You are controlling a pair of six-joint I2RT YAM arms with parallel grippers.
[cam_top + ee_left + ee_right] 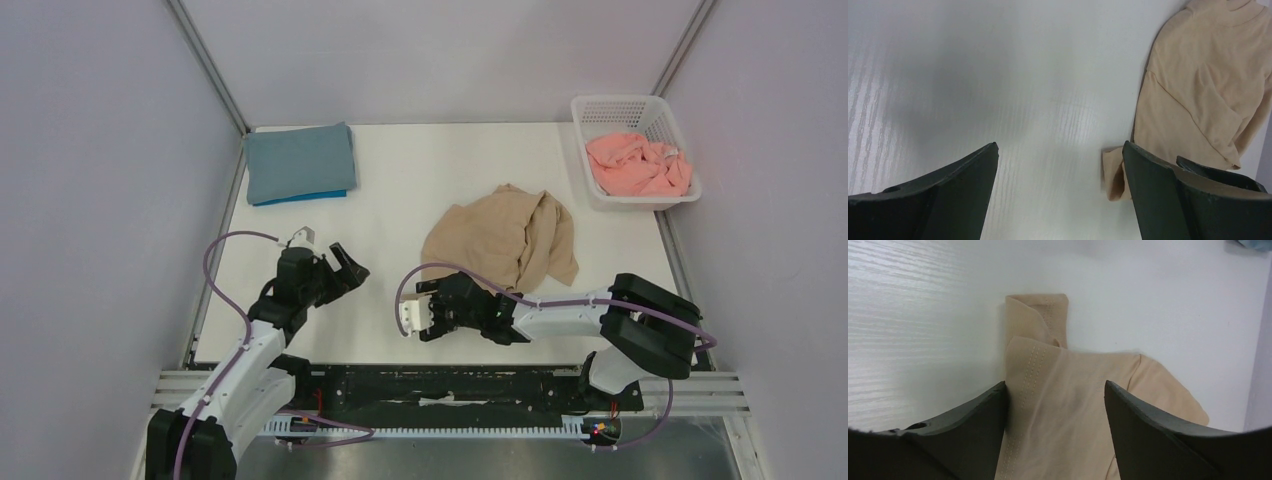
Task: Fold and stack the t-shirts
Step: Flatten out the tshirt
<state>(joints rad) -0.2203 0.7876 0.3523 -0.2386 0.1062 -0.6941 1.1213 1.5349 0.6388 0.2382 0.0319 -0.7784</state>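
Note:
A tan t-shirt (505, 240) lies crumpled in the middle of the table. My right gripper (430, 305) sits low at its near left edge. In the right wrist view the gripper (1055, 387) is open, its jaws straddling a stitched hem of the tan t-shirt (1068, 370). My left gripper (345, 262) hovers wide open over bare table to the left of the shirt. The left wrist view shows nothing between its jaws (1060, 150), and the tan t-shirt (1198, 90) lies to its right. A folded slate-blue t-shirt (300, 160) rests on a bright blue t-shirt (300, 197) at the far left.
A white slatted basket (625, 103) stands at the far right corner with a salmon-pink t-shirt (638, 165) bunched inside. Grey walls and metal frame rails enclose the table on three sides. The arm bases sit on a black rail along the near edge.

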